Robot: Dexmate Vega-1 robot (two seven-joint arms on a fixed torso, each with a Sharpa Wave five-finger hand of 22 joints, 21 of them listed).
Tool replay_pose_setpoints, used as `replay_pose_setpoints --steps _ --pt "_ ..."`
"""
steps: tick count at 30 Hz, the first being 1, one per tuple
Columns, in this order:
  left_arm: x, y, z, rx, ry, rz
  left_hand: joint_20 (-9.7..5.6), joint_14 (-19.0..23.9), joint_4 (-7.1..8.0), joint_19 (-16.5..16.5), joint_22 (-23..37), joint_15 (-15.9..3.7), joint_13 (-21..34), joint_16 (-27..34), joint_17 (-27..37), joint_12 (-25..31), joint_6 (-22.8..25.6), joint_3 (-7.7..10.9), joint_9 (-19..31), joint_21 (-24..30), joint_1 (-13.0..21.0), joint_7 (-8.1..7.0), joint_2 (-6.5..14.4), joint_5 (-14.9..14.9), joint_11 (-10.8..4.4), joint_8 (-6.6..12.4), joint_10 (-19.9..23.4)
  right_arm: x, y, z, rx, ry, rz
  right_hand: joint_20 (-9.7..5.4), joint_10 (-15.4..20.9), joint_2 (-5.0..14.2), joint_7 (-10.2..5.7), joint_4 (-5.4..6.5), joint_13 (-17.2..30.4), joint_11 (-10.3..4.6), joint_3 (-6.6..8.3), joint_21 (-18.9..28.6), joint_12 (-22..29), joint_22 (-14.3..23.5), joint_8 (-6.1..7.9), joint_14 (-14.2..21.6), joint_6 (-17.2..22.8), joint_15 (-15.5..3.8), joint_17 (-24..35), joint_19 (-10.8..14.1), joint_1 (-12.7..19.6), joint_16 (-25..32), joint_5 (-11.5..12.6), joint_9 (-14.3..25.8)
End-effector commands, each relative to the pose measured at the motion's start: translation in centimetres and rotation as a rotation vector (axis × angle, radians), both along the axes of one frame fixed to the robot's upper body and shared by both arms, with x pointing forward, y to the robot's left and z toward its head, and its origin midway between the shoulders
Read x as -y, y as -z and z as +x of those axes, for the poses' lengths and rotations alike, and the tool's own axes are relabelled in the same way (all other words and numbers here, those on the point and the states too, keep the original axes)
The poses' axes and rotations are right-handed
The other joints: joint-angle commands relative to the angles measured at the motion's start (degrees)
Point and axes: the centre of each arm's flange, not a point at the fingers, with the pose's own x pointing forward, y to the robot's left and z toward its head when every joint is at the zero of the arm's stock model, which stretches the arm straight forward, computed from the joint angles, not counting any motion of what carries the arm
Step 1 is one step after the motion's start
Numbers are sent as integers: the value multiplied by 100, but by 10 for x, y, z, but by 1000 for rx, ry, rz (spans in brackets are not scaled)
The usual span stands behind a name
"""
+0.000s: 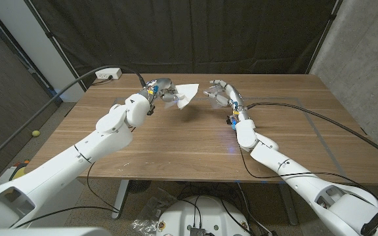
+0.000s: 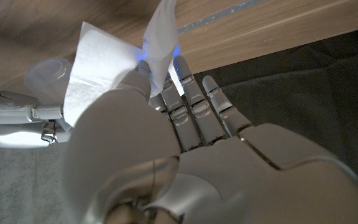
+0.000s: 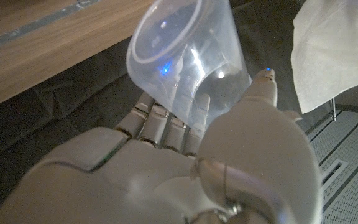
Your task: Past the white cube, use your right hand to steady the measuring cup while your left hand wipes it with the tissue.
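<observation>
The clear measuring cup (image 3: 182, 59) is gripped in the right hand (image 1: 220, 94) and held up over the wooden table (image 1: 176, 151), so the steadying part looks sorted. The tissue (image 1: 184, 96) is pinched in the left hand (image 1: 159, 90), just beside the cup. Contact probably isn't made yet, tough to tell from here, so the wiping seems left.

Black curtain (image 1: 195, 33) behind wooden table (image 1: 176, 144)
</observation>
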Motion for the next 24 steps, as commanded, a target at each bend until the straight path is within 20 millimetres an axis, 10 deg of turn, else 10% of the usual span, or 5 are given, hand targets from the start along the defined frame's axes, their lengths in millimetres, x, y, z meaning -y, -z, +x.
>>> replay_pose_setpoints --steps 1,24 --pt "1 -1 -3 -127 -55 145 -6 49 21 -26 -4 -695 25 -17 23 -19 23 4 13 45 -19 53 48 43 -111 -14 126 2 12 -2 -90 91 29 -743 58 98 -36 -37 9 -7 -3 75 0 23 6 -38 30 -899 -26 94 41 -64 45 31" --pt "2 5 -6 -185 -159 337 21 15 54 -169 -25 -694 21 -80 20 -85 -27 -3 7 12 -39 20 58 41 -114 -76 88 -13 18 -3 -275 167 -32 -759 -599 93 65 54 -242 145 -257 479 -405 70 -29 -648 -218 -837 -913 -16 -2 -1279 24 82"
